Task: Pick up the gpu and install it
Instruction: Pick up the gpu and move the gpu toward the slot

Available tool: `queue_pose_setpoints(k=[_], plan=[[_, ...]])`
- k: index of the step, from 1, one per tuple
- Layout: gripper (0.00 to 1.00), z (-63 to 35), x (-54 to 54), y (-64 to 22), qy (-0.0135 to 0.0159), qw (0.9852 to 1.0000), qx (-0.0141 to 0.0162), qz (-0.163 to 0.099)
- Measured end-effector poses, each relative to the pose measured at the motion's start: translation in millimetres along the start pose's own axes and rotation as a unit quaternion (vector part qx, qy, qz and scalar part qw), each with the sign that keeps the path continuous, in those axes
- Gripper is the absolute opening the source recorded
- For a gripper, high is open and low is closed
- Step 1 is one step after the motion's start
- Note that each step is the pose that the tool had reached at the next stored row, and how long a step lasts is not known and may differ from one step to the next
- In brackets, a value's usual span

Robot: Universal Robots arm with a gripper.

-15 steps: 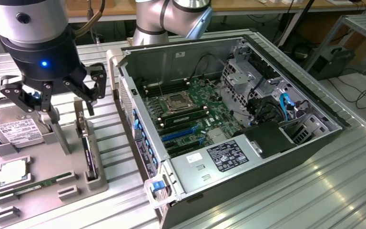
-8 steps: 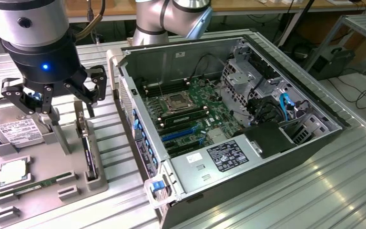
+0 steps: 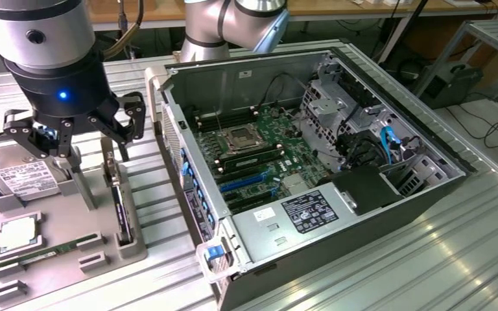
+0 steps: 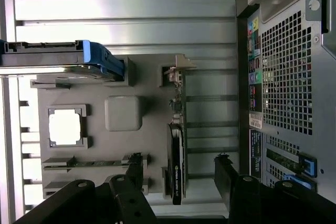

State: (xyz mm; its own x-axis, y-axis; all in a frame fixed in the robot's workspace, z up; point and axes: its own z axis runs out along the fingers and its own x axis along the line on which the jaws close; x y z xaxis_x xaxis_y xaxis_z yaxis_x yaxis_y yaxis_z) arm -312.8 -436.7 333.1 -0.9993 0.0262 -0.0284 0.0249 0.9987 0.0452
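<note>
The gpu [image 3: 121, 210] stands on edge in a slot of the grey parts tray [image 3: 72, 217], at the exterior view's left beside the open computer case [image 3: 318, 168]. In the wrist view the gpu [image 4: 176, 153] shows as a thin dark card with its silver bracket at the far end. My gripper [image 3: 85, 139] hangs open above the tray, over the card's middle and apart from it. In the wrist view the open gripper [image 4: 179, 177] has one finger on each side of the card, with nothing held.
On the tray lie a silver hard drive [image 3: 20, 175], a processor [image 3: 15, 233] and a narrow memory stick [image 3: 46, 253]. The motherboard [image 3: 258, 152] with blue slots [image 3: 244, 184] lies open inside the case. The case's rear panel [image 4: 286, 77] stands close beside the tray.
</note>
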Motion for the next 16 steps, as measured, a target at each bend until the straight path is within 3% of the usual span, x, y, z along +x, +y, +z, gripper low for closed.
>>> queue_pose_setpoints(k=[16], plan=[[0.66,15.7,0.4,-7.7,0.0011,1.0,-0.0001,-0.005]])
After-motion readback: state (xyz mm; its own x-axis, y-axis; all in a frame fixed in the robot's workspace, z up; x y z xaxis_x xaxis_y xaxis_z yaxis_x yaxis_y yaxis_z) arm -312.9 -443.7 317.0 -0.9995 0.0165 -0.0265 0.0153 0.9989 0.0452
